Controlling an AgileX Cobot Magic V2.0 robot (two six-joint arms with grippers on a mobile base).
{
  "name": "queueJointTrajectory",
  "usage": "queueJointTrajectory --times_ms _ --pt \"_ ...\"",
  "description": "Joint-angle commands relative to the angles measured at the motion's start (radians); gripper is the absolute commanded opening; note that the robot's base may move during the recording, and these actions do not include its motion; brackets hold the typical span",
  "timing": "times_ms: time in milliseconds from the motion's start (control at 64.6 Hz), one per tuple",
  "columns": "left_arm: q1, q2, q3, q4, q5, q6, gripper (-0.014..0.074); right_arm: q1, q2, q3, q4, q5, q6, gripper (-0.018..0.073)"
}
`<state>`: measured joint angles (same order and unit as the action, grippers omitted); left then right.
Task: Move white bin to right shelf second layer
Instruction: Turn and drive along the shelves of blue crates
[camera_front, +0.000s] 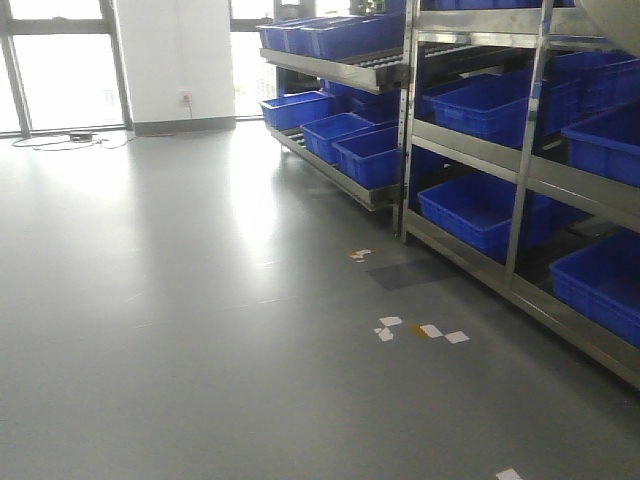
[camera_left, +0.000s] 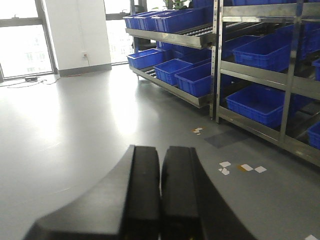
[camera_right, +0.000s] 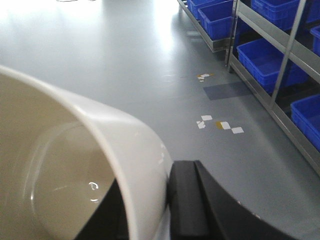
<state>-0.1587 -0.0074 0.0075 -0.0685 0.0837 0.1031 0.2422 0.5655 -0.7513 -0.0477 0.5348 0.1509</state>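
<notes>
The white bin (camera_right: 75, 165), glossy cream with a thick rounded rim and a smooth, empty inside, is held above the floor, its wall pinched in the right hand (camera_right: 150, 210). The right shelf second layer (camera_front: 470, 58), a sloping steel roller level, stands at the far right, well apart from the bin.

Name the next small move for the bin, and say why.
Probably roll the base forward and right toward the steel rack without loosening the grip. The right gripper pinches the white bin by its wall, but the rack stands across open floor, seemingly beyond reach. The left gripper is shut and empty.
</notes>
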Motion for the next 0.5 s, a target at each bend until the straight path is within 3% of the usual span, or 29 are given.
queueJointTrajectory --times_ms 0,480 --pt "-0.004 -0.014 0.037 -0.005 -0.084 -0.004 0.0085 -0.006 0.008 -0.032 -0.006 -0.103 -0.002 0.0048" --pt "-0.004 -0.014 0.037 -0.005 -0.084 -0.004 0.0085 -0.006 0.008 -0.032 -0.006 -0.104 -0.002 0.0048"
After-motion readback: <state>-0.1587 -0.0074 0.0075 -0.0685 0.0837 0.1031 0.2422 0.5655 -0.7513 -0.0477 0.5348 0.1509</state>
